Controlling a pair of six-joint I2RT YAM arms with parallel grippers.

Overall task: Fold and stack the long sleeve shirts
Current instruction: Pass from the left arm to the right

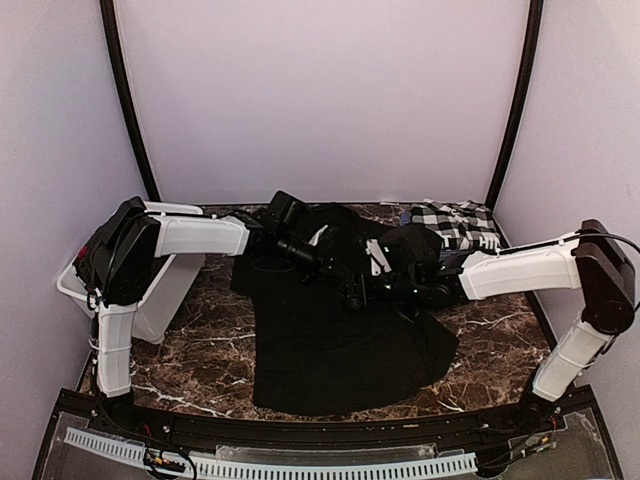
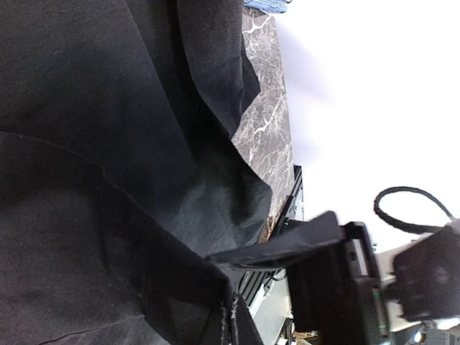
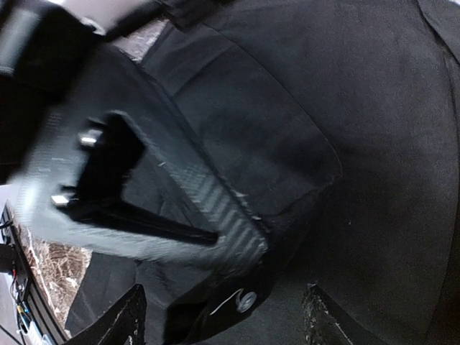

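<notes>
left gripper is pinching the black shirt up for folding, away from the checked shirt, while right gripper is hanging wide apart.

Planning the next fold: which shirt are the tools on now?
The plain black shirt spread in the middle: left tool pinches it, right tool hangs open above. The checked shirt lies aside, back right.
</notes>
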